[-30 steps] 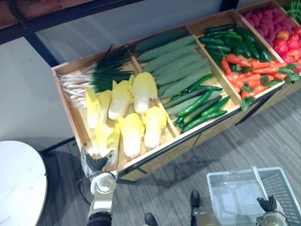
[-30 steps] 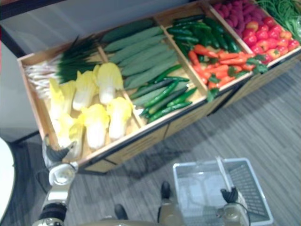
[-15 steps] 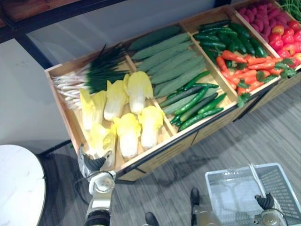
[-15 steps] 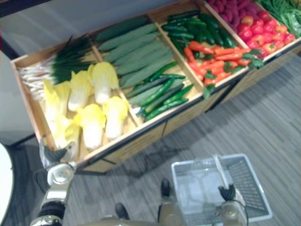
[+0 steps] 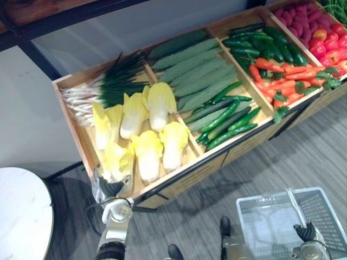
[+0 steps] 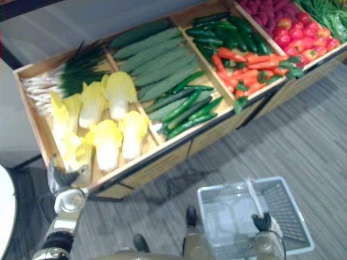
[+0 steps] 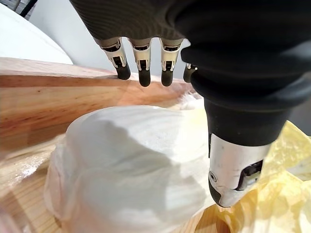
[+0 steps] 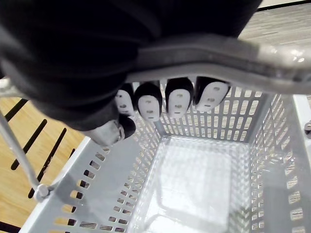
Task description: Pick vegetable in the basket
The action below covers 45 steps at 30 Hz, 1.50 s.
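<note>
Several yellow napa cabbages lie in the left compartment of a long wooden crate (image 5: 81, 143). My left hand (image 5: 108, 188) is at the crate's front left corner, over the nearest cabbage (image 5: 120, 160). In the left wrist view its fingers (image 7: 141, 73) reach straight past the cabbage's white base (image 7: 131, 165) and the thumb (image 7: 238, 165) stands beside it, so the hand is open. My right hand (image 5: 306, 233) is shut on the handle (image 8: 233, 56) of a pale grey plastic basket (image 5: 255, 208) that hangs low at the right, with nothing in it.
The crate also holds spring onions (image 5: 103, 86), long green gourds (image 5: 195, 70), cucumbers (image 5: 227, 116), carrots (image 5: 287, 76) and red peppers (image 5: 328, 46). A round white table (image 5: 21, 211) stands at the lower left. The floor is grey wood planks (image 5: 303, 157).
The view has shifted slightly, so the crate sits a little further left and higher. Both hands keep their places by the cabbage and on the basket handle.
</note>
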Tool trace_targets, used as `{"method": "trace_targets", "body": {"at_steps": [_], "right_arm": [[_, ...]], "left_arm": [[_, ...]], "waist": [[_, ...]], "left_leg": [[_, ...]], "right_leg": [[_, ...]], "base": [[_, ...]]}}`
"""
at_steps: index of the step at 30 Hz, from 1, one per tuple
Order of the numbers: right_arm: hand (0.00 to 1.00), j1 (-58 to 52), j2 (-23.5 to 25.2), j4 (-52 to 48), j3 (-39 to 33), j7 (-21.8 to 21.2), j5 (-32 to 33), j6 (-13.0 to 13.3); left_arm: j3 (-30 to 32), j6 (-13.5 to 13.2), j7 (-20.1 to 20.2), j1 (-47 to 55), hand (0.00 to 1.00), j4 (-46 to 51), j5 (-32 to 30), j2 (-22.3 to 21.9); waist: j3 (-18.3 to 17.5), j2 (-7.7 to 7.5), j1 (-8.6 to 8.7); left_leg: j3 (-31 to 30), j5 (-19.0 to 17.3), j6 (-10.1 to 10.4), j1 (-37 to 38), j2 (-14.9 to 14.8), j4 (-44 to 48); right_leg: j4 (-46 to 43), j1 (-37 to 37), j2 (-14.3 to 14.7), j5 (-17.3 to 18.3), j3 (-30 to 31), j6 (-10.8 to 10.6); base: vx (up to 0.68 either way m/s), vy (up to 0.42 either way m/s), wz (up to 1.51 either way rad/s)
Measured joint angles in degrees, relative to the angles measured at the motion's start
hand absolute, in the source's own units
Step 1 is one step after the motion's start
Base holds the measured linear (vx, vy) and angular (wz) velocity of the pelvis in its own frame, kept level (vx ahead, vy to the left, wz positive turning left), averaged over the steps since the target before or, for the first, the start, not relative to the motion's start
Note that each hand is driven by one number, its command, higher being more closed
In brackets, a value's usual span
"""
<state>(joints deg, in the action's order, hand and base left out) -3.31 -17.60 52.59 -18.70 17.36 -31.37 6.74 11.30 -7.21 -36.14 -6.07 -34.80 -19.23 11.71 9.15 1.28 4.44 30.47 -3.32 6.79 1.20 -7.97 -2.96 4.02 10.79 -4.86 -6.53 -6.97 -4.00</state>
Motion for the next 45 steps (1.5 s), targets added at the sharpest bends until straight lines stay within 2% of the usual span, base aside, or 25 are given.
{"method": "trace_targets", "body": {"at_steps": [1, 4, 5, 8, 12, 22, 28, 29, 34, 45], "right_arm": [[1.00, 0.00, 0.00, 0.00, 0.11, 0.05, 0.00, 0.01], [1.00, 0.48, 0.11, 0.00, 1.26, 0.19, -0.02, 0.15], [1.00, 0.58, 0.37, 0.00, 1.25, 0.35, -0.02, 0.32], [1.00, 0.86, 0.57, 0.02, 1.20, 0.79, -0.05, 0.30], [1.00, 1.12, 0.62, 0.03, 1.23, 0.80, -0.08, 0.31], [1.00, 1.34, 0.71, 0.04, 1.23, 0.87, -0.08, 0.17], [1.00, 1.34, 1.40, 0.10, 1.11, 1.01, -0.12, -0.27], [1.00, 1.37, 1.63, 0.11, 1.02, 1.07, -0.12, -0.28], [1.00, 1.47, 2.41, 0.81, 0.93, 1.38, -0.13, -0.27], [1.00, 2.05, 2.41, 2.68, 1.13, 2.27, -0.13, -0.27]], "left_arm": [[-0.15, 0.00, 0.00, 0.00, 0.00, 0.00, -0.15, 0.07], [-4.81, 0.29, 4.26, -0.97, 0.00, -2.97, -0.11, 1.15], [-5.06, 0.02, 3.39, -1.24, 0.00, -2.43, -0.15, 0.31], [-4.81, 0.16, 3.44, -0.90, 0.00, -1.67, -0.14, 0.85], [-4.81, 0.22, 3.53, -0.88, 0.00, -1.68, -0.11, 1.03], [-5.93, 0.23, 3.53, -0.88, 0.00, -1.40, 0.86, 0.81], [-3.92, 0.20, 3.11, -0.94, 0.00, -1.80, 3.32, -0.08], [-3.58, 0.21, 2.81, -0.88, 1.00, -2.42, 3.30, -0.20], [-0.01, 0.17, 2.39, -2.65, 1.00, -6.23, 3.32, -0.29], [0.66, 0.16, 1.24, -3.49, 1.00, -9.39, 3.33, -0.30]], "waist": [[0.01, -0.02, 0.00], [0.37, -0.54, 0.40], [0.79, -0.97, 0.52], [1.29, -1.02, 0.25], [1.17, -0.63, 0.20], [1.34, -0.87, 0.22], [1.38, -0.63, 0.21], [1.36, -0.59, 0.20], [1.30, -0.50, 0.24], [1.44, -0.68, 0.26]], "left_leg": [[0.05, -0.01, 0.01, 0.02, 0.02, -0.01], [0.52, -0.12, 0.07, 0.26, 0.23, -0.15], [0.65, -0.20, 0.01, 0.32, 0.28, -0.15], [0.69, -0.32, -0.05, 0.33, 0.40, -0.15], [0.67, -0.46, 0.00, 0.37, 0.47, -0.15], [0.64, -0.75, -0.06, 0.08, 0.66, 0.19], [0.70, -0.75, -0.08, -0.13, 0.70, 0.12], [0.69, -0.75, -0.08, -0.10, 0.70, 0.12], [0.67, -0.75, -0.08, 0.12, 0.71, 0.11], [1.69, -1.20, -0.06, 1.41, 0.70, 0.10]], "right_leg": [[0.01, 0.00, -0.01, -0.01, 0.04, -0.01], [0.13, 0.09, -0.05, -0.13, 0.62, -0.17], [0.19, 0.08, -0.05, -0.17, 0.82, -0.24], [0.19, 0.08, -0.11, -0.23, 0.85, -0.29], [0.18, 0.07, -0.16, -0.50, 0.89, -0.45], [0.14, 0.33, -0.51, -0.56, 1.09, -0.53], [0.01, 0.77, -0.49, -0.57, 1.23, -0.56], [0.01, 0.75, -0.48, -0.57, 1.23, -0.56], [0.02, 0.50, -0.50, -0.59, 1.24, -0.59], [0.25, -0.30, -0.26, -0.59, 2.07, -0.60]], "base": [[-0.01, -0.026, -0.04], [-0.01, -0.023, -0.09], [0.00, -0.020, -0.05], [0.00, 0.000, 0.00], [0.00, 0.000, 0.00], [-0.02, -0.023, 0.00], [-0.01, -0.036, -0.02], [0.00, 0.000, 0.00], [0.00, 0.000, 0.00], [-0.02, -0.022, -0.05]]}}
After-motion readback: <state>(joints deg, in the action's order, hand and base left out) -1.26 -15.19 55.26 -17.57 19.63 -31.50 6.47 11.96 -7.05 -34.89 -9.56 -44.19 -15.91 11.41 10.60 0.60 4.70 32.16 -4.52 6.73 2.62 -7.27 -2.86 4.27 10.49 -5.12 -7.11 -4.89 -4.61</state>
